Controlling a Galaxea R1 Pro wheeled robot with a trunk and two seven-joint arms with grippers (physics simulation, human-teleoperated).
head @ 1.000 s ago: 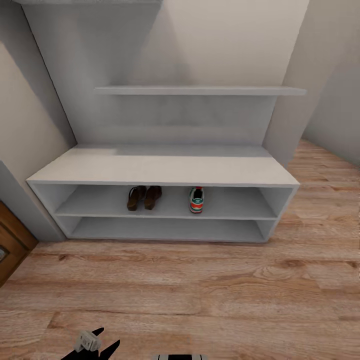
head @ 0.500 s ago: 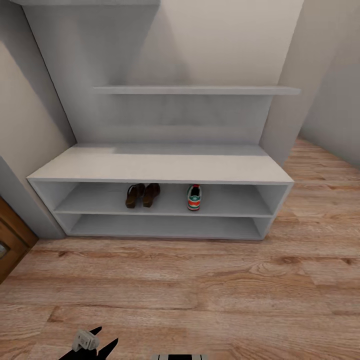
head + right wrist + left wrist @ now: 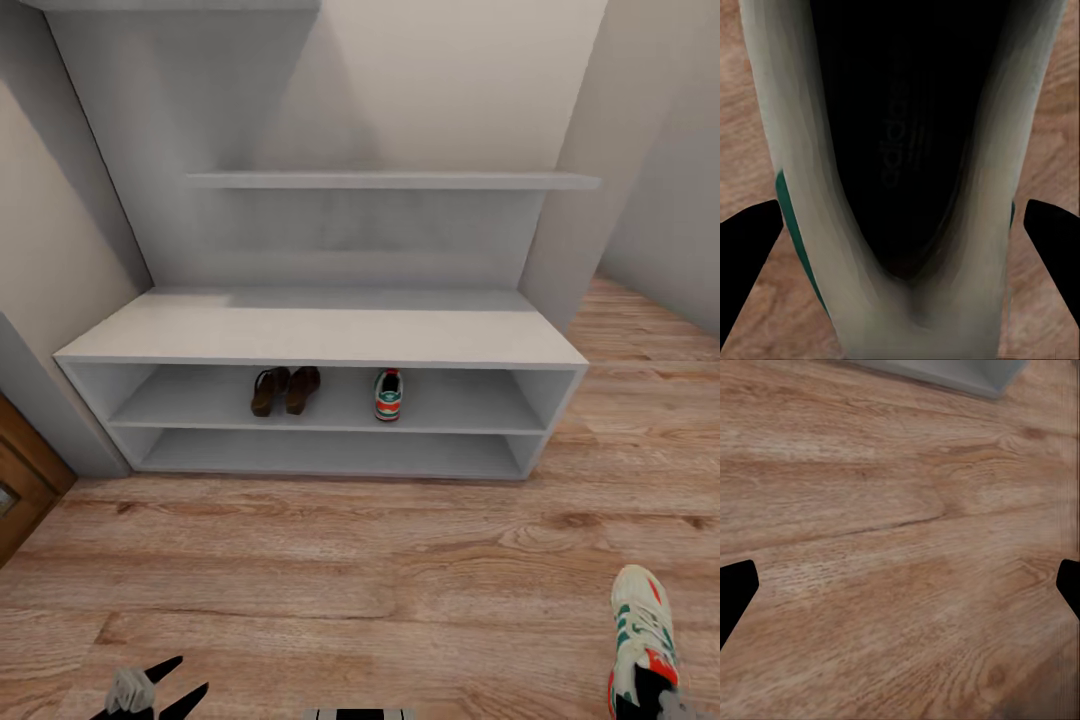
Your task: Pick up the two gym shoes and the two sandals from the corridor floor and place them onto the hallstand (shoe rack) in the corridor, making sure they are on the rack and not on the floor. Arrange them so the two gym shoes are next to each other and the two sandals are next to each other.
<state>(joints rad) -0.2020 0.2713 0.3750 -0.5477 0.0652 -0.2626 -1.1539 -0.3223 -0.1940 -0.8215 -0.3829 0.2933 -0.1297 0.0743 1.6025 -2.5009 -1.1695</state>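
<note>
Sneaker (image 3: 900,172) sits between the right fingers (image 3: 750,247), apparently gripped; left fingers (image 3: 735,592) spread.

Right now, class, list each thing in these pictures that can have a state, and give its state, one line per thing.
Two sandals: side by side on the hallstand's upper shelf tier.
Shelved gym shoe: on the same tier, apart from the sandals.
Second gym shoe: off the rack, at the right hand, heel nearest it.
Hallstand: bench top and lower tier bare.
Left hand: open, empty.
Right hand: fingers either side of the shoe; grip unclear.
</note>
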